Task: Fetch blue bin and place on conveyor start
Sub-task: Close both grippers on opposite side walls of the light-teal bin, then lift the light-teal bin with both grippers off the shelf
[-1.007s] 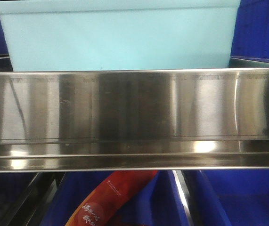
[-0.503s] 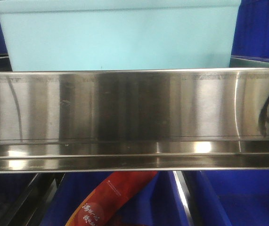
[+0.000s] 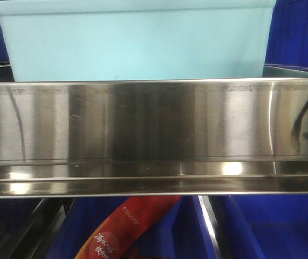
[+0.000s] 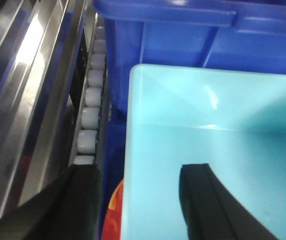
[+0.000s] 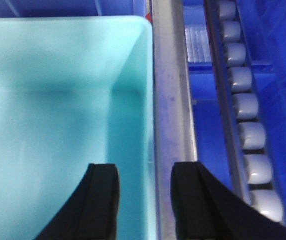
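Bin [image 3: 137,46] looks empty, light, stiff, slick; your left claw [image 4: 137,172] and right claw [image 5: 144,170] gape astride its walls: pinch there.

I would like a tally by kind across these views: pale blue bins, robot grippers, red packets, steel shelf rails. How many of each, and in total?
blue bin: 1
grippers, the left gripper and the right gripper: 2
red packet: 1
steel shelf rail: 1
Total: 5
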Robot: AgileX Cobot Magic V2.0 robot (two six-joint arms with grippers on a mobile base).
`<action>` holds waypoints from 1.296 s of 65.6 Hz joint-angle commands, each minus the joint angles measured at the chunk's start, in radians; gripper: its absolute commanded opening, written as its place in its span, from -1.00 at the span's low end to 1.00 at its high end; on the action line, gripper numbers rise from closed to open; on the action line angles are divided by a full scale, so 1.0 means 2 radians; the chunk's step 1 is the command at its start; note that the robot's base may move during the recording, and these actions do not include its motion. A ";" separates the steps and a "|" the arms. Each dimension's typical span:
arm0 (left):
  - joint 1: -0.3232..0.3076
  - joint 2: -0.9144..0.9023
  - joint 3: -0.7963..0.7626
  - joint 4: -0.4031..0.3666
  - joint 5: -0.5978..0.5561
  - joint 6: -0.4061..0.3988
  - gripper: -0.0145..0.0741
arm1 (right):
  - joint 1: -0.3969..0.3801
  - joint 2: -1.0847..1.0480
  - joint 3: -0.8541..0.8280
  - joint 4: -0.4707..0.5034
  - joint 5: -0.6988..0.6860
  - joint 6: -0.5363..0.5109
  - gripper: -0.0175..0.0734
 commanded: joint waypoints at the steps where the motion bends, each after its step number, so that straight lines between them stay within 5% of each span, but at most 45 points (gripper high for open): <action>1: 0.014 0.017 -0.003 -0.016 0.001 -0.004 -0.01 | -0.011 -0.001 0.003 0.003 -0.001 -0.002 -0.22; 28: 0.030 0.054 -0.003 -0.045 0.007 0.041 -0.01 | -0.014 0.033 0.003 0.027 -0.023 -0.013 -0.22; 85: 0.027 0.072 -0.009 -0.054 0.001 0.053 -0.06 | -0.015 0.050 0.003 0.017 -0.020 -0.055 -0.22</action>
